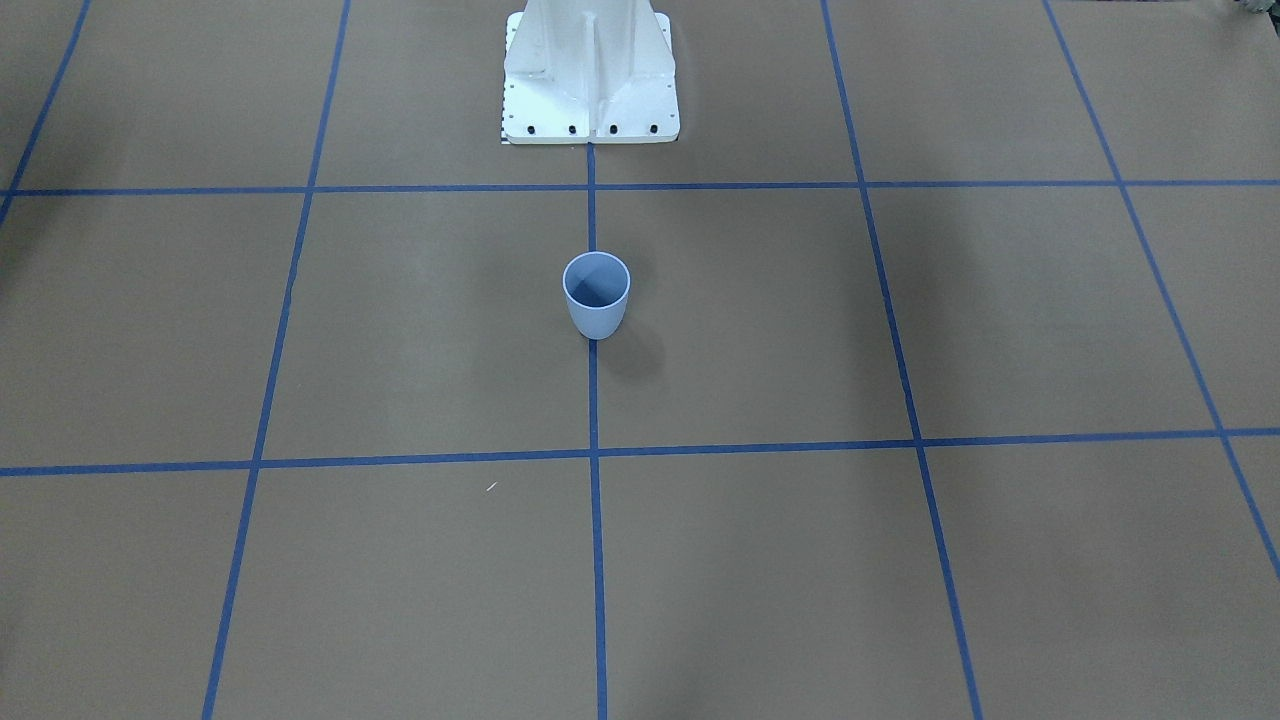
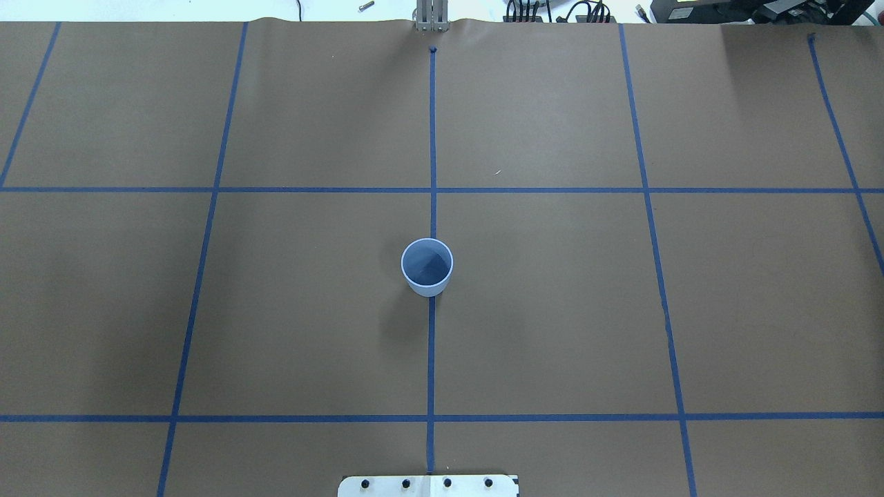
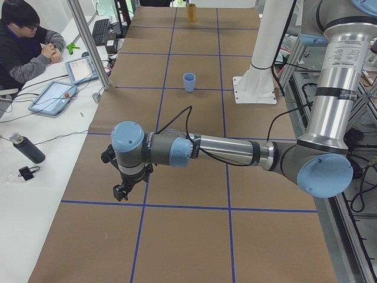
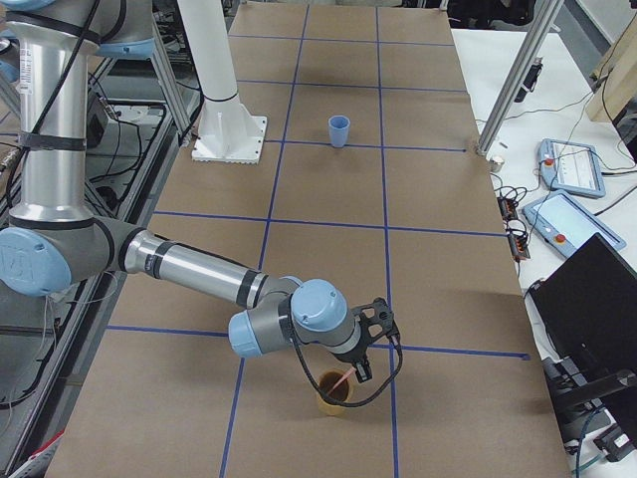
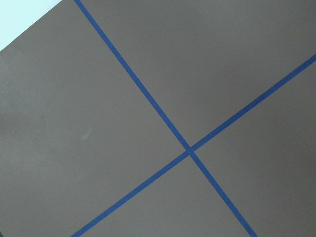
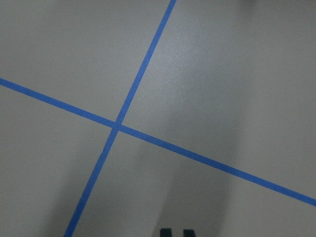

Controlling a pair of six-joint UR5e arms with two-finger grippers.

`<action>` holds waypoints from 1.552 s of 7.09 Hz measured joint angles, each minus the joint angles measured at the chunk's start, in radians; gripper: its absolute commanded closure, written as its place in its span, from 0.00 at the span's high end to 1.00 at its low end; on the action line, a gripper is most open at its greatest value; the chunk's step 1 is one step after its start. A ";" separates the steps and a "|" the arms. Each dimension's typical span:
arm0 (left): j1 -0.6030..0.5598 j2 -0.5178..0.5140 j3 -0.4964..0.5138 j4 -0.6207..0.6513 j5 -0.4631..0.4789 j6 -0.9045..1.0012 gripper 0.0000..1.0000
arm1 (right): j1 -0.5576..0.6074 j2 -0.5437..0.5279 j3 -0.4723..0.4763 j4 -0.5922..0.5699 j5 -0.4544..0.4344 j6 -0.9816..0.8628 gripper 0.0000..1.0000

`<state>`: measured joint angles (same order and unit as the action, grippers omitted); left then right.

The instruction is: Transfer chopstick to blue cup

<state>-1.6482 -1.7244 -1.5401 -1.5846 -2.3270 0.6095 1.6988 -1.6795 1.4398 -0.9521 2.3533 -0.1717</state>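
Note:
The blue cup point(image 1: 596, 295) stands upright and empty at the table's middle, on the centre tape line; it also shows in the overhead view point(image 2: 427, 266) and both side views point(image 3: 189, 82) point(image 4: 339, 130). A pale pink chopstick point(image 4: 340, 382) leans in a tan cup point(image 4: 333, 395) at the table's right end. My right gripper point(image 4: 359, 372) is right at the stick's upper end. In the right wrist view its fingertips point(image 6: 165, 232) stand close together with a narrow gap; whether they hold the stick I cannot tell. My left gripper point(image 3: 122, 191) hangs high over the table's left end; open or shut, I cannot tell.
The white robot base point(image 1: 590, 75) stands behind the blue cup. Blue tape lines point(image 2: 431, 138) divide the brown table. Tablets point(image 4: 569, 165) and a person point(image 3: 26, 41) are at a side desk beyond the table's far edge.

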 measured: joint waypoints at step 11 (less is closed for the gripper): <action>-0.018 0.100 -0.014 -0.047 -0.010 -0.305 0.99 | 0.115 0.069 0.365 -0.326 0.099 0.206 0.00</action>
<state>-1.6667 -1.6249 -1.5542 -1.6317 -2.3371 0.3047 1.8141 -1.6106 1.8048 -1.2780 2.4523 0.0348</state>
